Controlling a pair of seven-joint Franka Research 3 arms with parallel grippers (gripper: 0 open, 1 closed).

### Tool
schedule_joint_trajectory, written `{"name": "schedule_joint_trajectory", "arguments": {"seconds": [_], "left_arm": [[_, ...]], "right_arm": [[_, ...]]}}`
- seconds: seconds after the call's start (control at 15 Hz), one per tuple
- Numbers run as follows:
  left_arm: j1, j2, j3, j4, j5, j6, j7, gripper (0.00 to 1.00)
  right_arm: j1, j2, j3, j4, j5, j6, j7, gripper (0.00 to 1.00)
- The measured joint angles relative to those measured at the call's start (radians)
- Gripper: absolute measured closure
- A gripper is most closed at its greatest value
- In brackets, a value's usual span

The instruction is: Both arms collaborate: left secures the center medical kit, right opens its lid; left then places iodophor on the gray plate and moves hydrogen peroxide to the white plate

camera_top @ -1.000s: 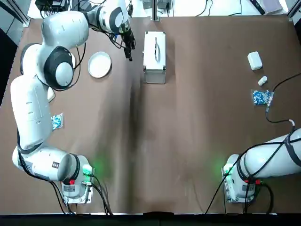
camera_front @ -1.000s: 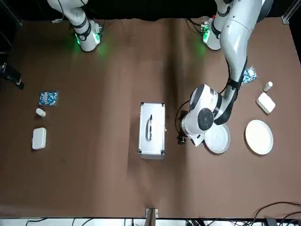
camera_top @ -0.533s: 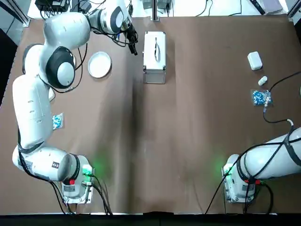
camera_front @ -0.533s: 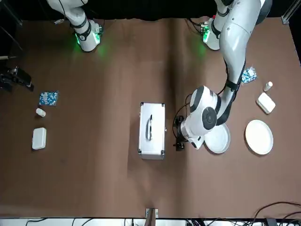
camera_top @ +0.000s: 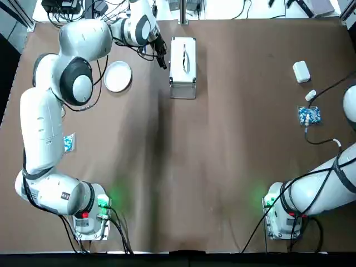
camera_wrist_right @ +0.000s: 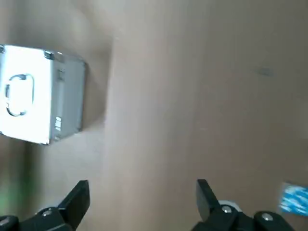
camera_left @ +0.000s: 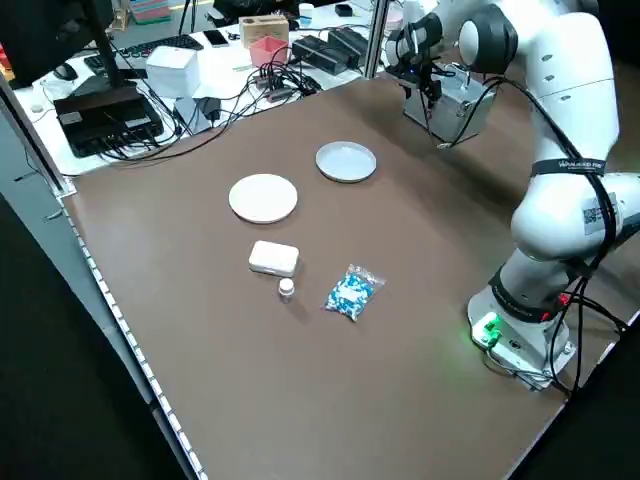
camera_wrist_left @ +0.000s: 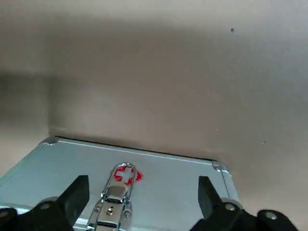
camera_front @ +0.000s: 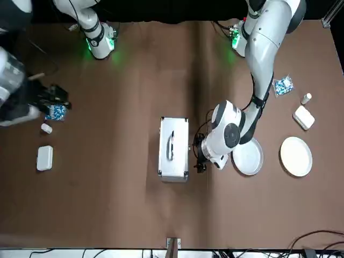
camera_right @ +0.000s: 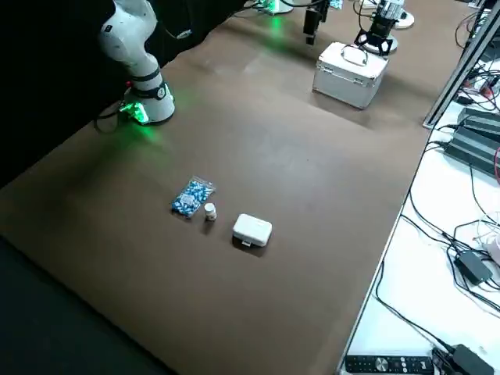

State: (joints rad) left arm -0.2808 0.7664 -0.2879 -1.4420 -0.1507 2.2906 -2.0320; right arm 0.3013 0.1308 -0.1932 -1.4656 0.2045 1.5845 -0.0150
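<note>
The medical kit is a silver case at the far middle of the table, its lid closed flat with the slim handle on top. My left gripper is low beside the kit's left side wall, fingers open. In the left wrist view the latch with a red cross faces the open left gripper. My right gripper hovers open over the table's right side, far from the kit. The gray plate and white plate lie left of the kit. The iodophor and hydrogen peroxide are out of view.
On the right side lie a white box, a small vial and a blue packet under the right arm. A like set sits on the left: box, vial, packet. Cables crowd the far edge.
The left gripper has moved from beside the gray plate toward the kit's left side. The right arm has swung in from the table's right edge over the blue packet.
</note>
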Motion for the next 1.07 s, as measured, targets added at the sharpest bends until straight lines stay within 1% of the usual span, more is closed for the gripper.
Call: {"name": "schedule_joint_trajectory", "arguments": {"seconds": [0.13, 0.4, 0.47, 0.53, 0.6, 0.67, 0.8, 0.87, 0.93, 1.0, 1.07], "left_arm": [[-0.009, 0.002, 0.000, 0.000, 0.000, 0.000, 0.000, 0.00], [-0.036, 0.013, 0.000, 0.000, 0.000, 0.000, 0.000, 0.01], [-0.038, 0.014, 0.000, 0.000, 0.000, 0.000, 0.000, 0.01], [-0.037, 0.014, 0.001, 0.000, 0.000, 0.000, 0.000, 0.06], [-0.036, 0.014, 0.001, 0.000, 0.000, 0.000, 0.000, 0.07], [-0.036, 0.014, 0.001, 0.000, 0.000, 0.000, 0.000, 0.09], [-0.036, 0.014, 0.002, 0.000, 0.000, 0.000, 0.000, 0.28], [-0.037, 0.014, 0.002, 0.000, 0.000, 0.000, 0.000, 0.32], [-0.038, 0.014, 0.002, 0.000, 0.000, -0.001, 0.000, 0.33], [-0.039, 0.014, 0.003, 0.000, 0.000, -0.004, 0.000, 0.40], [-0.040, 0.015, 0.003, 0.000, 0.000, -0.007, 0.000, 0.46]], "right_arm": [[0.064, 0.040, 0.001, -0.002, 0.031, 0.063, 0.080, 0.03], [0.217, 0.137, 0.006, -0.004, 0.036, 0.209, 0.275, 0.05], [0.249, 0.156, 0.006, -0.004, 0.036, 0.235, 0.312, 0.16], [0.278, 0.173, 0.006, -0.005, 0.037, 0.261, 0.344, 0.16], [0.305, 0.192, 0.006, -0.005, 0.038, 0.293, 0.369, 0.19], [0.331, 0.213, 0.006, -0.006, 0.054, 0.331, 0.388, 0.29], [0.372, 0.257, 0.006, -0.007, 0.143, 0.399, 0.417, 0.50], [0.386, 0.278, 0.006, -0.007, 0.193, 0.431, 0.420, 0.60], [0.398, 0.296, 0.006, -0.007, 0.228, 0.463, 0.420, 0.60], [0.425, 0.329, 0.005, -0.007, 0.251, 0.527, 0.429, 0.62], [0.439, 0.345, 0.006, -0.007, 0.252, 0.563, 0.438, 0.62]]}}
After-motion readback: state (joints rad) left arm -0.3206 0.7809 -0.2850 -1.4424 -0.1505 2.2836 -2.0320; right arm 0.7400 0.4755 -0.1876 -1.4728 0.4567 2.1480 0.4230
